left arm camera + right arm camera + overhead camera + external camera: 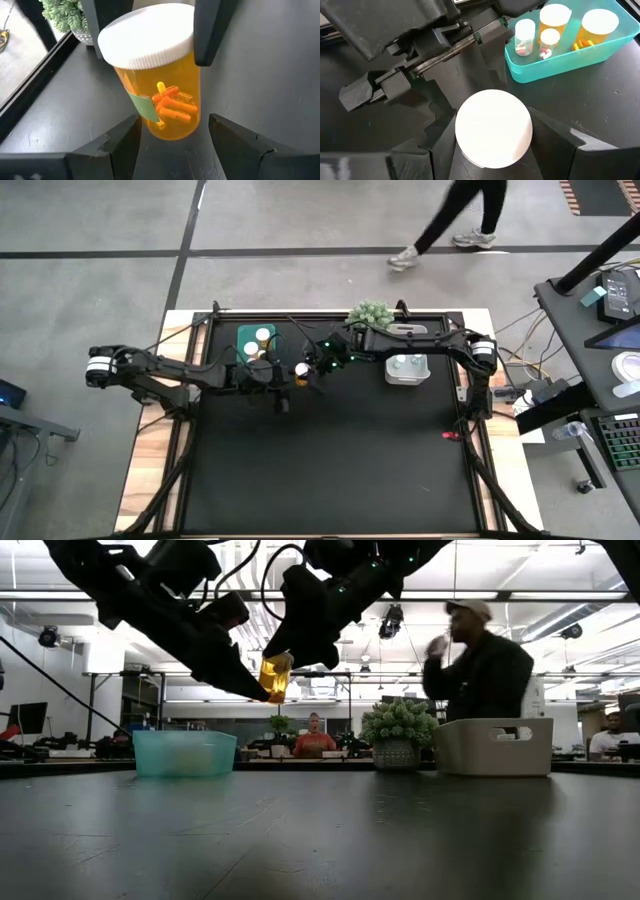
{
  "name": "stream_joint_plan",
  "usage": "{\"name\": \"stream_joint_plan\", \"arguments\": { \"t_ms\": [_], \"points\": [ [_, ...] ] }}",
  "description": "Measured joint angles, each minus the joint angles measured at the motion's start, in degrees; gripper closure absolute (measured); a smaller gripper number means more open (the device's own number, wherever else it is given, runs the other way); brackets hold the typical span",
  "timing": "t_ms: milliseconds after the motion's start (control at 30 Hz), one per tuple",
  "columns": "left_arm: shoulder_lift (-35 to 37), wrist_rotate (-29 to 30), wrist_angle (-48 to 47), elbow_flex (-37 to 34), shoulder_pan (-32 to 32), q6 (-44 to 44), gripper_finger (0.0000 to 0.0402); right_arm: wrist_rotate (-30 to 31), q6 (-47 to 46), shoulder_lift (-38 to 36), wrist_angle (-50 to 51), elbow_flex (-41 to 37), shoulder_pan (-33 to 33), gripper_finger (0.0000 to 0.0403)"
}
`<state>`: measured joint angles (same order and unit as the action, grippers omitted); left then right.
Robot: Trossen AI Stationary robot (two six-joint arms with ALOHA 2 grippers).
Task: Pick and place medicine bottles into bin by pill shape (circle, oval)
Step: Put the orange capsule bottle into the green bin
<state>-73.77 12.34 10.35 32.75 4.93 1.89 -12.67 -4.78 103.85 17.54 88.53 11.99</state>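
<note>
An amber medicine bottle [160, 75] with a white cap and orange oblong pills hangs above the black mat, near the teal bin. My right gripper [492, 131] reaches in from the table's right and is shut on it. My left gripper [172, 127] comes from the left and stands open. Its two fingers flank the bottle's bottom end [170, 131], and a gap shows beside one of them. In the low view the bottle [275, 677] hangs well clear of the table between the two arms. My right gripper pinches the rim of the bottle's white cap [466, 131] between its two fingers [207, 35], one on each side. The fingers slant down from the table's right side. The bottle hangs tilted below the cap, lifted clear of the mat.
The teal bin [244, 338] at the far left of the mat holds several bottles [555, 22]. A white bin [405, 370] stands at the far right, and a green plant ball [370, 313] at the far edge. A person walks past beyond the table [450, 220].
</note>
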Motion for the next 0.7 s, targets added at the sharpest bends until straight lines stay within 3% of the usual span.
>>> {"name": "stream_joint_plan", "arguments": {
  "t_ms": [400,700],
  "points": [
    [3.6,-0.3,0.3,0.2,0.0,0.0,0.0187,-1.6,-0.6,0.0,-0.5,0.0,-0.8,0.0193],
    [5.1,-0.2,1.8,-0.1,0.0,-0.1,0.0187,-1.9,-3.6,0.0,-10.9,-0.1,-2.1,0.0193]
  ]
}}
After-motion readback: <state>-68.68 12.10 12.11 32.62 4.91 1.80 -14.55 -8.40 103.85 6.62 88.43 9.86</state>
